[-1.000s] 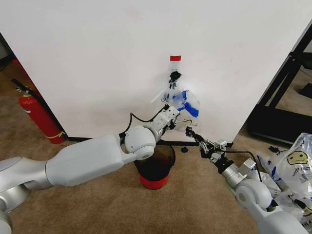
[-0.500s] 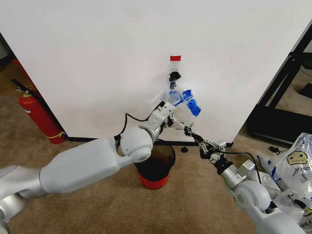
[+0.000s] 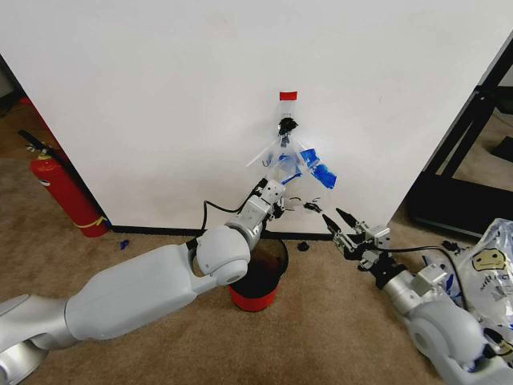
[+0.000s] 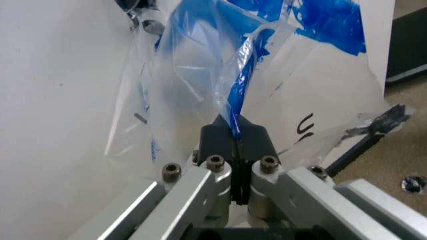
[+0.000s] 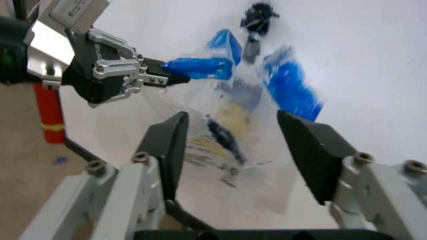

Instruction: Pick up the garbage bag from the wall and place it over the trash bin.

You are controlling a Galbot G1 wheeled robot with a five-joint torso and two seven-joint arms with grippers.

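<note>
Left wrist view shows the left tool (image 4: 235, 150) pinched tight on a fold of the garbage bag (image 4: 267, 85), the thin film gathered to a narrow pleat between the dark pads. That says much about the handling: the bag looks almost weightless, limp and crinkly, likely slick, and liable to tear or slide out if pulled hard against the black hook (image 3: 285, 124). A bunched fold near the handles or along the mouth edge seems the safest hold — a single flat layer would probably slip.

The bag hangs on the wall (image 3: 160, 96), just below the red tape mark (image 3: 288, 95), with its lower part drawn out by the left tool's grip. It is translucent and whitish with bold blue print; the right wrist view hints at yellow in its middle. The trash bin (image 3: 258, 277) stands on the carpet at the wall's foot, below the bag and apart from it.

The right tool (image 3: 337, 222) hovers spread wide, holding nothing, near the bag's lower right corner — fingertips aimed toward the film.
</note>
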